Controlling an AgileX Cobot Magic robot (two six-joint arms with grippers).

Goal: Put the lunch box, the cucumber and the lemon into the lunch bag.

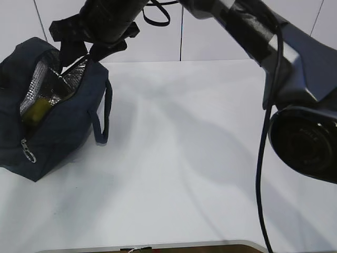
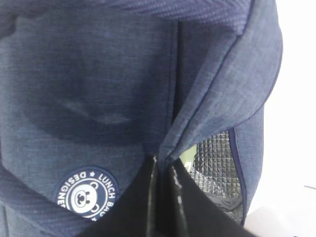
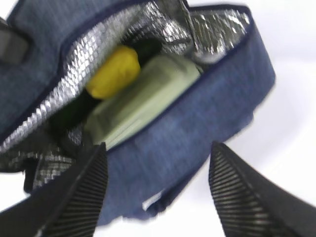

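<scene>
The navy lunch bag (image 1: 63, 126) stands open at the table's left, silver lining showing. Inside, in the right wrist view, the yellow lemon (image 3: 114, 74) lies beside the sage-green lid of the lunch box (image 3: 143, 98). A dark long shape under the lemon looks like the cucumber (image 3: 69, 114). My right gripper (image 3: 159, 148) hangs open and empty just above the bag's near wall; in the exterior view the right gripper (image 1: 87, 50) is over the bag's mouth. My left gripper (image 2: 163, 163) is shut on a fold of the lunch bag's rim (image 2: 207, 98), next to the round white logo (image 2: 86, 195).
The white table (image 1: 200, 158) stretches to the right of the bag. The right arm (image 1: 274, 47) and its cable (image 1: 261, 158) cross the upper right. One bag handle (image 1: 102, 118) hangs down the side facing the table's middle.
</scene>
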